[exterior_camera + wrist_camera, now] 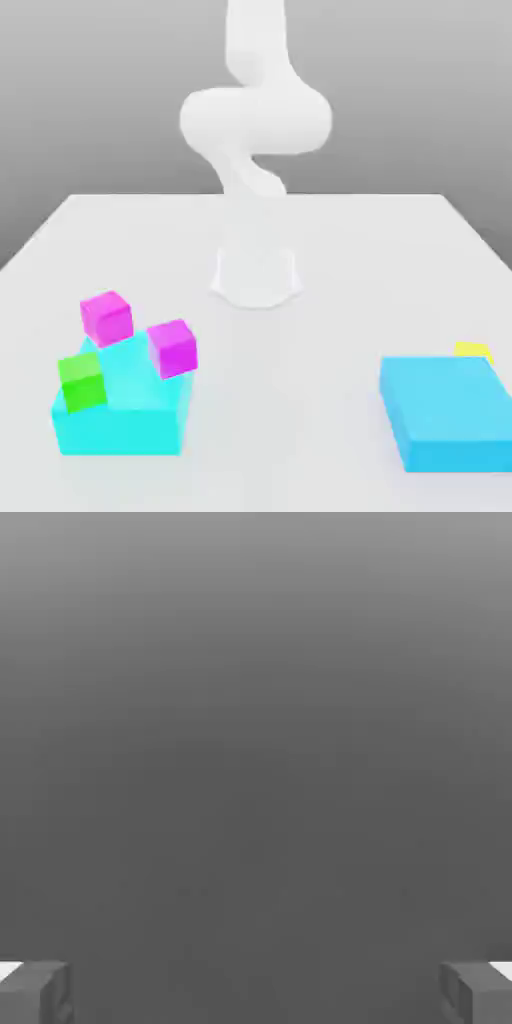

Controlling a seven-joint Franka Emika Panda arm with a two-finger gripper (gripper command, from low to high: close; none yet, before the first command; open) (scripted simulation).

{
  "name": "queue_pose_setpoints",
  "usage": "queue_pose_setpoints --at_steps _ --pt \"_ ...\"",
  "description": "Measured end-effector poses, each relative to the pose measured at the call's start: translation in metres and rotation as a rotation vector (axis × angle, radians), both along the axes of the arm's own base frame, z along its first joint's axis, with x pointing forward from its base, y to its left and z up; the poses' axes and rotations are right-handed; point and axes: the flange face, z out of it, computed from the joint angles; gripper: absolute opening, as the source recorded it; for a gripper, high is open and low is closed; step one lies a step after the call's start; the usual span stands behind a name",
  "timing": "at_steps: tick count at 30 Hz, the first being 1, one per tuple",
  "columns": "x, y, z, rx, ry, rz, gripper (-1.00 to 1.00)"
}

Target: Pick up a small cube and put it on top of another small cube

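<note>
while the white arm rears upright at the far middle of the bench, everything it must work on lies nearer the camera and off to the sides. the biggest thing on the exterior view's right is a flat blue block; on the exterior view's left sits a cyan block with two magenta cubes and a green cube resting on or against it. the small yellow cube peeks out just behind the blue block's far edge, mostly hidden by it, so whether it touches the block i cannot tell. in the hand view the end effector has its two fingers spread wide apart, with nothing between them, facing bare grey. judging from this, the coming move turns on one relation: the yellow cube lies well away from the end effector, toward the exterior view's right and nearer the camera.
</note>
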Motion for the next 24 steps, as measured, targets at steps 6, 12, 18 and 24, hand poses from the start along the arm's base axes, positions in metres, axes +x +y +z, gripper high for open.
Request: queue_pose_setpoints --at_steps 6,12,18,24 --pt "0.047 0.085 -0.113 0.012 0.164 -0.041 0.00" --pt "0.049 0.163 -0.232 0.019 0.315 -0.065 0.00" --pt "0.007 0.231 -0.345 0.029 0.469 -0.079 0.00" --pt "-0.076 0.286 -0.440 0.039 0.636 -0.079 0.00"
